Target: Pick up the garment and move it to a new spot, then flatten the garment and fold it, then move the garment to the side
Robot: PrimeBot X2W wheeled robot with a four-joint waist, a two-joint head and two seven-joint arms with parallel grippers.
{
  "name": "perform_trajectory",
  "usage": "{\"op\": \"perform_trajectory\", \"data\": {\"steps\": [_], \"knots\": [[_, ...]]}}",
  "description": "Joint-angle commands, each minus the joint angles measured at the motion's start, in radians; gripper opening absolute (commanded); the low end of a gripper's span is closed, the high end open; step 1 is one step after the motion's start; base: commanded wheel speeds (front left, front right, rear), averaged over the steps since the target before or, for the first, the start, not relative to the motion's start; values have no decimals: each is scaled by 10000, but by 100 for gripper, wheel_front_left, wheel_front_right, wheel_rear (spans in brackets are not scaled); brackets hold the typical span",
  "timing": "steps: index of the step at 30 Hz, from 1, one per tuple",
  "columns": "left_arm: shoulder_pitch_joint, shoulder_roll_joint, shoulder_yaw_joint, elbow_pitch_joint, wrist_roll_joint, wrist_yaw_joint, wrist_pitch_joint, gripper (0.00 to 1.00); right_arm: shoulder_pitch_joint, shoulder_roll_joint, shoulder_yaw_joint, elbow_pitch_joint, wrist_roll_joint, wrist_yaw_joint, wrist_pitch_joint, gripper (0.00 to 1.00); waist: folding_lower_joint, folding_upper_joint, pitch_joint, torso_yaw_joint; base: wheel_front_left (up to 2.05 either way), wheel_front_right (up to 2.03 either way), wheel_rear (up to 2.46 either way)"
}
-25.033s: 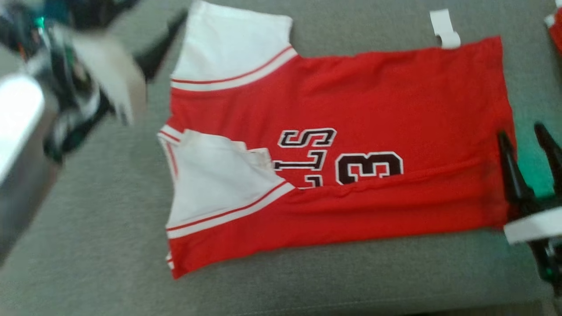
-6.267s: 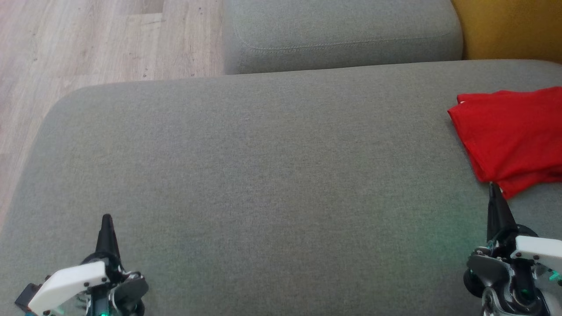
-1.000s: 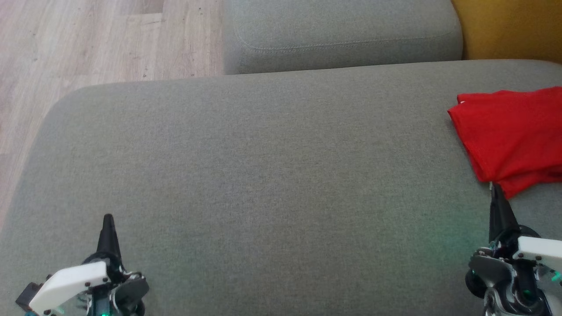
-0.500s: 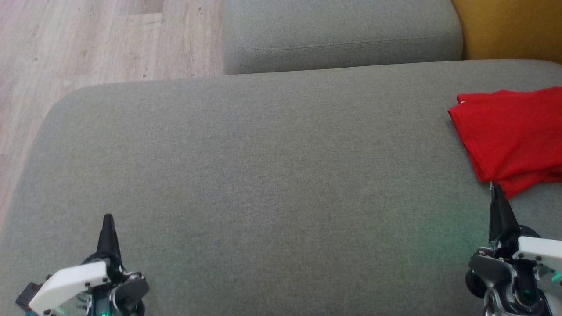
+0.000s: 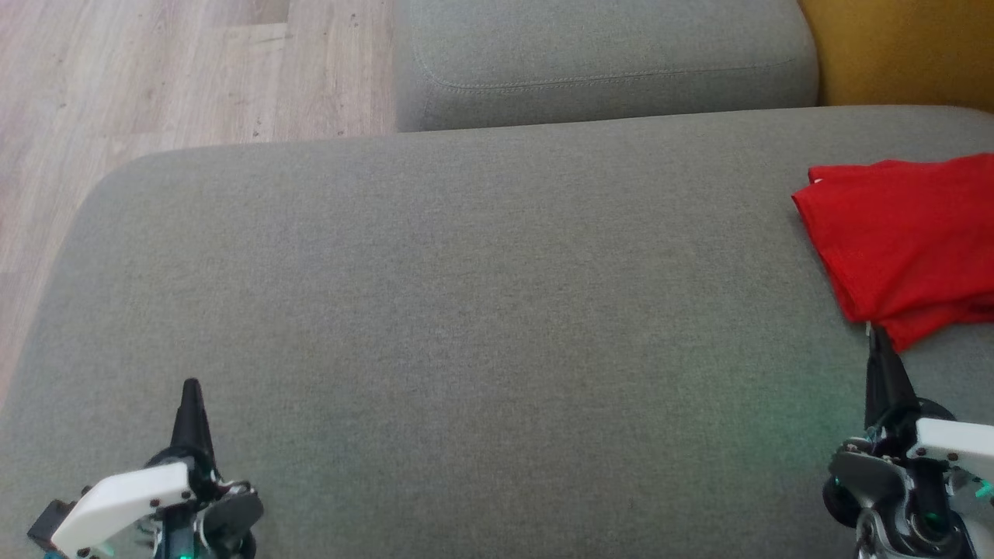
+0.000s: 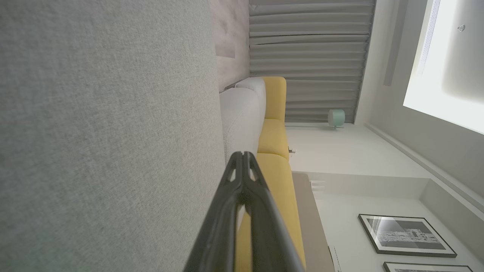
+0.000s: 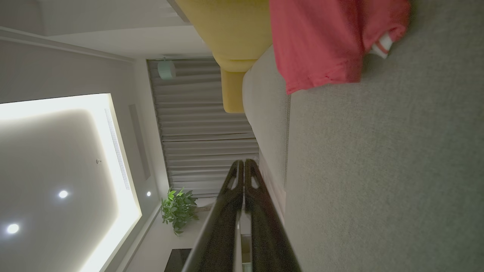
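The garment [image 5: 908, 241], red and folded into a compact stack, lies at the right edge of the grey seat cushion [image 5: 466, 310]; it also shows at the top of the right wrist view [image 7: 325, 41], with a bit of white trim at one corner. My right gripper [image 5: 879, 341] hovers just in front of the garment's near corner, shut and holding nothing; its fingers press together in the right wrist view [image 7: 244, 163]. My left gripper [image 5: 190, 388] rests at the lower left, far from the garment, shut and empty, fingers together in the left wrist view [image 6: 242, 155].
A grey back cushion [image 5: 606, 62] sits beyond the seat, with a yellow cushion [image 5: 901, 46] at the top right. Wooden floor [image 5: 155, 78] lies past the seat's left edge. The wide middle of the seat is bare fabric.
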Motion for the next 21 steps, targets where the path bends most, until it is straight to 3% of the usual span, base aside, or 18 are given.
{"op": "perform_trajectory", "data": {"steps": [1,21], "knots": [[-518,33,421,-287,103,-63,69,0,-507,-56,202,-309,-88,-7,67,0,0,0,0,0,0,0,0],[-519,30,426,-287,107,-63,73,0,-508,-53,198,-309,-91,-7,70,0,0,0,0,0,0,0,0]]}}
